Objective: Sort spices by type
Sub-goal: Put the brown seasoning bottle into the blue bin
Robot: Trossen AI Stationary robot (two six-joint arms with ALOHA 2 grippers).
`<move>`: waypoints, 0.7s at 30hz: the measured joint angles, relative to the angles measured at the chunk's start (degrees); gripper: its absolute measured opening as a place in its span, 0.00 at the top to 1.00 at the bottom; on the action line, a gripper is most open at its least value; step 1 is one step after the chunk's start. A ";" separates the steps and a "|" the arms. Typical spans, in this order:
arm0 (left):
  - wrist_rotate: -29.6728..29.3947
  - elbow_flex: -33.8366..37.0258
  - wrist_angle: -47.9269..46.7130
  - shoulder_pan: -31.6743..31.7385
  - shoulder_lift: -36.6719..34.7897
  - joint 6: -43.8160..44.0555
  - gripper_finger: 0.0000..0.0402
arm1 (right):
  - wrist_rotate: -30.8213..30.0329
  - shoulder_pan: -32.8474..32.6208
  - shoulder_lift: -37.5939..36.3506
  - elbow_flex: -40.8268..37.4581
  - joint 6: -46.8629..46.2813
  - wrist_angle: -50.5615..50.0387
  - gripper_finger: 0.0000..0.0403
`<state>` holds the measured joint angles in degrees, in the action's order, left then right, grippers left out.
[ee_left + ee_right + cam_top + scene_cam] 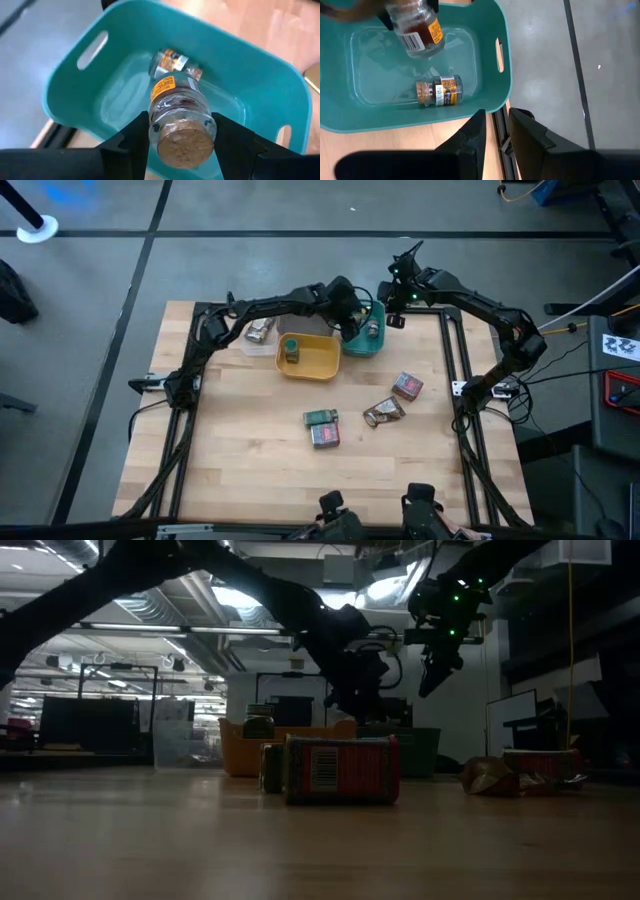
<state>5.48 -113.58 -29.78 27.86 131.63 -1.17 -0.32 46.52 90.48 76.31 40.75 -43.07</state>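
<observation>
My left gripper (180,125) hangs over the teal tray (65,85) at the table's far middle, shut on a glass spice jar (177,107) with a cork stopper. A second cork-stoppered jar (440,91) lies on its side on the tray's floor. The held jar (417,30) also shows from the right wrist. My right gripper (496,120) hovers just beyond the tray's right rim (490,60). It is open with a narrow gap and nothing is between its fingers. In the high view, the left gripper (355,320) is over the tray and the right gripper (395,315) is beside it. My left gripper pinches the jar's glass shoulder (155,125) just below the cork, one finger on each side. The fingers slant down from the table's left and run along the jar. The jar is tilted, cork toward the wrist and base toward the tray floor, clear of the lying jar.
A yellow tray (325,365) left of the teal one holds a green-capped jar (290,350). A clear tray (260,332) stands farther left. Two red boxes (326,436) (407,387), a green-topped item (320,418) and a brown packet (383,412) lie mid-table.
</observation>
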 joint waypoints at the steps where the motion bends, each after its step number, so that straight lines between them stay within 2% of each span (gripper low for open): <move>1: -0.08 -0.78 -1.01 0.00 0.48 1.00 0.59 | 0.03 0.00 0.00 0.00 0.00 0.01 0.79; 7: -0.59 -1.64 -6.31 0.32 1.31 4.89 0.59 | 0.39 0.00 0.00 0.00 0.00 -0.02 0.79; 21: -0.60 -1.64 -11.58 -0.16 1.40 5.20 0.59 | 2.51 0.00 0.00 0.00 0.02 0.05 0.79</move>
<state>4.89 -115.22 -41.36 27.70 133.03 4.03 2.20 46.52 90.48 76.31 40.77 -43.03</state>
